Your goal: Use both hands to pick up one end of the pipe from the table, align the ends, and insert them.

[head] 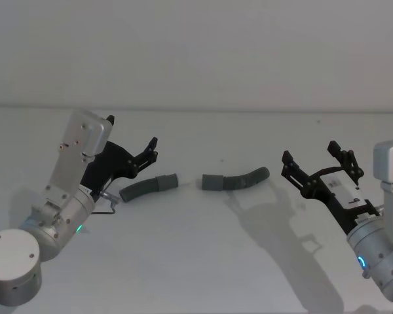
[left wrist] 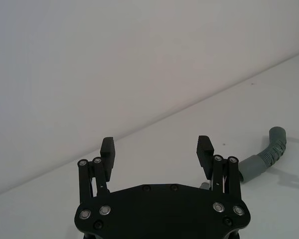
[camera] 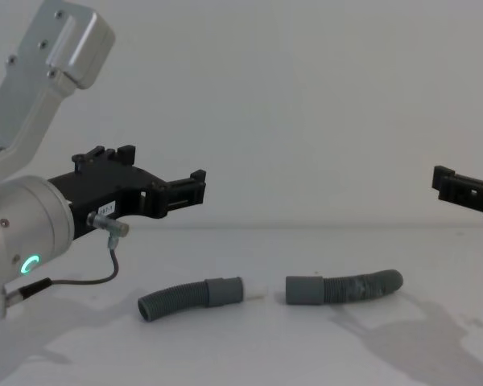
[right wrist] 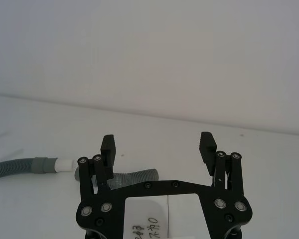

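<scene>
Left claw (head: 151, 149) aloft, spread wide, right claw (head: 310, 152) likewise

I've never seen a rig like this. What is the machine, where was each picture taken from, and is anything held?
This is a robot with two arms, tipped by the black two-fingered left end effector and right end effector. One picture looks down from its head, one looks across from its chest, and two come from wrist cameras, each looking out past its own arm's end effector. On the white table lie two short grey ribbed hose pieces, cuffs facing each other with a gap between: the left piece, whose cuff has a whitish tip, and the right piece. Both end effectors are open, above the table, holding nothing.
</scene>
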